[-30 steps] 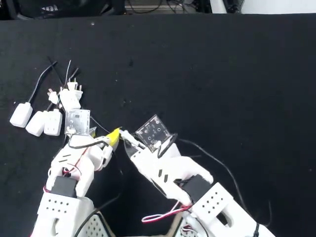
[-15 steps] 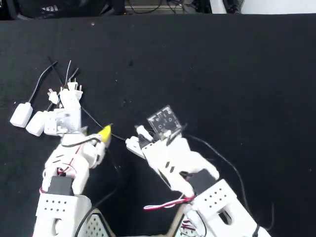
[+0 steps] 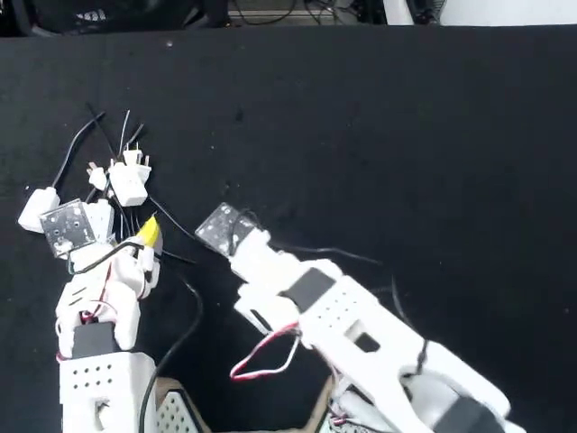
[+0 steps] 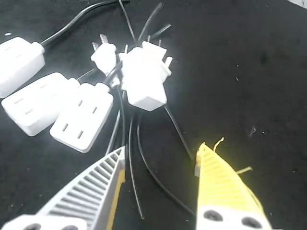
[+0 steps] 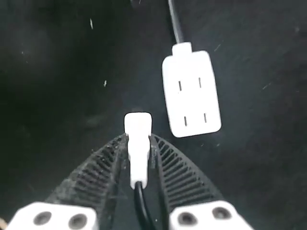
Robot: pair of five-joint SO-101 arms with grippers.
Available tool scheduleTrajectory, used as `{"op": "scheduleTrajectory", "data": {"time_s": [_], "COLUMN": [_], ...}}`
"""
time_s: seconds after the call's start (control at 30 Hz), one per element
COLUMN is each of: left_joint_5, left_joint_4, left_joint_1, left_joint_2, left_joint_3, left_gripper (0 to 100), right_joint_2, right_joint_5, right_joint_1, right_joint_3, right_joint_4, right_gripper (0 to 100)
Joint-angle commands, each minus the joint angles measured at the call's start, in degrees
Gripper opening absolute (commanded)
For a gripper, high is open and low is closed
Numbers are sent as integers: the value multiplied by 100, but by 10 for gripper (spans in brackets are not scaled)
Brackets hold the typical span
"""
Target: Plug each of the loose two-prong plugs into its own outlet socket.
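We open wide on the black table (image 3: 406, 135), bare toward its far and right sides, so there is plenty of room to swing out there. The right arm (image 3: 315, 298) stretches in from the near right toward the middle. The left arm (image 3: 95, 298) stands at the near left, nose to the heap of white parts.

Down at the right gripper (image 5: 138, 140), the fingers are closed tight on a white plug (image 5: 138, 123). Its cord trails back between them and its front end pokes clear. We'd say it is gripped at the waist so the nose stays free for a slot, though we can't make out its prongs. Just beside it, not touching, lies a double socket (image 5: 192, 93), slots showing, with bare table around it for lining up.

Over to the left gripper (image 4: 160, 149): spread wide, holding nothing, hovering above black cords (image 4: 130, 158). Ahead of it, three socket blocks (image 4: 36, 103) lie side by side, and those are tight quarters. Just beside them sits a large plug (image 4: 146, 79), prongs pointing away from the gripper, and next to it a small plug (image 4: 104, 53), both unplugged. Our read is that the crowding will make a clean pick awkward.
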Motion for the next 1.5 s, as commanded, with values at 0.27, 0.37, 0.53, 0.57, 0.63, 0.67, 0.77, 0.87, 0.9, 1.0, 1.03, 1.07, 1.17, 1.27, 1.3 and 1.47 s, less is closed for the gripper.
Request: {"op": "scheduleTrajectory", "data": {"time_s": [0.27,0.37,0.53,0.57,0.63,0.67,0.77,0.87,0.9,1.0,1.03,1.07,1.17,1.27,1.3,1.47], "left_joint_5": [88,88,88,88,88,88,88,88,88,62,53,53,53,44,44,44], "left_joint_4": [-97,-97,-88,-88,-88,-88,-88,-79,-79,79,123,167,185,185,185,185], "left_joint_1": [-4,-4,-4,-4,-4,-4,4,4,4,110,154,180,171,189,198,312], "left_joint_2": [-53,-53,-53,-53,-53,-53,-53,-53,-53,-53,-53,-53,-53,-53,-53,-53], "left_joint_3": [-224,-224,-224,-224,-224,-224,-224,-224,-224,-242,-268,-277,-286,-268,-259,-242], "left_gripper": [234,234,234,234,234,234,234,234,234,234,234,234,234,234,234,234], "right_joint_2": [892,901,901,901,901,901,901,901,901,910,936,989,1376,1982,2202,3240], "right_joint_5": [510,536,527,501,492,492,484,273,158,-220,-343,-475,-765,-809,-809,-853], "right_joint_1": [1670,1864,2163,2268,2470,2576,2708,2532,2444,2040,1881,1714,1407,1468,1530,1829], "right_joint_3": [-857,-901,-1033,-1077,-1182,-1244,-1622,-2325,-2589,-3178,-3266,-3327,-3433,-3811,-4022,-5499], "right_joint_4": [-114,-132,-158,-149,-97,-9,519,1477,1749,2180,2207,2215,2215,2391,2549,3622], "right_gripper": [11,11,11,11,11,11,11,11,11,11,11,11,11,11,11,11]}}
